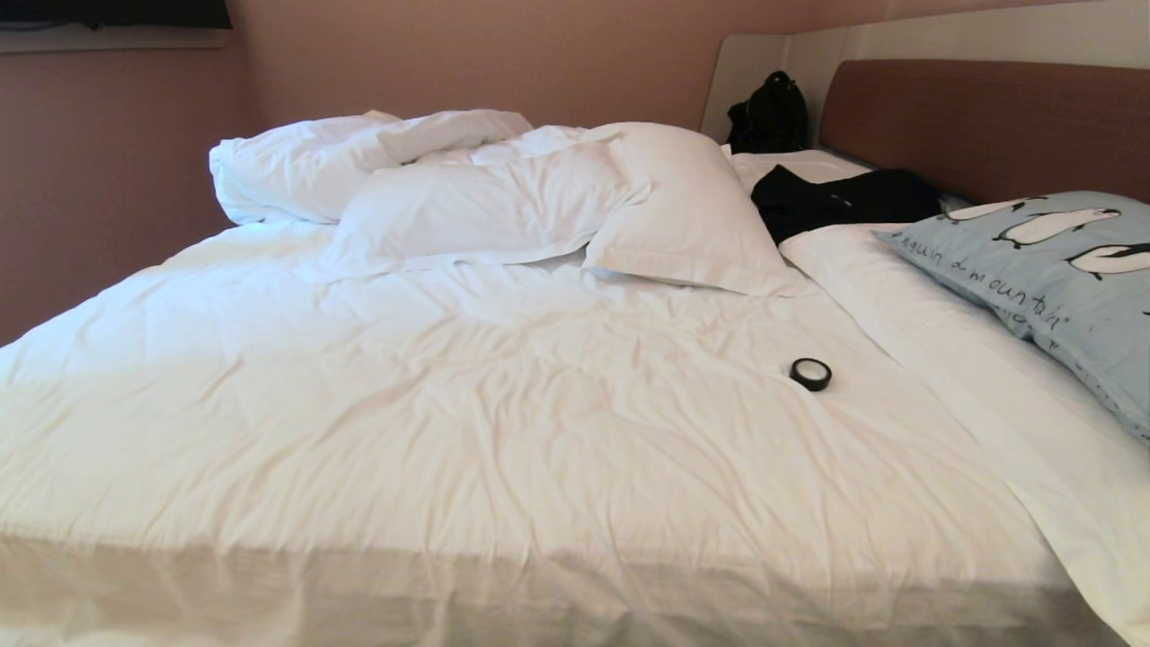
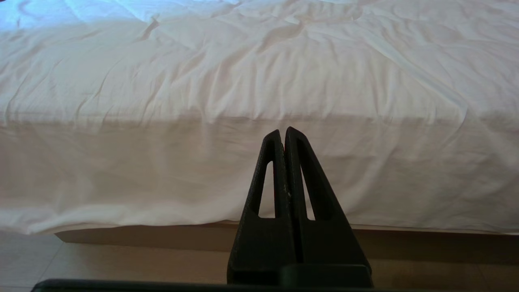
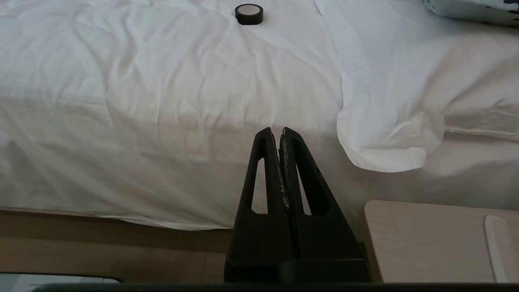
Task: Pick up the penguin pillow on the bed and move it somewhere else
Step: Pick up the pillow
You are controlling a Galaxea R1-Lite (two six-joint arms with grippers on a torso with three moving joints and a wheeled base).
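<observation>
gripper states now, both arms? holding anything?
Left gripper: closed, empty, low before the bed.
Right gripper: closed, empty, off the penguin pillow.

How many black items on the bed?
3: tape roll mid-bed on the sheet; dark garment near the headboard; bag at the far corner. More may hide under the duvet.

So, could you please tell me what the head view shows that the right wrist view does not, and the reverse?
Only the head view shows the brown headboard, the white pillows, the dark clothing and the black bag. Only the right wrist view shows the shut right gripper and a pale side table. Both show the bed, the black tape roll and the penguin pillow.
</observation>
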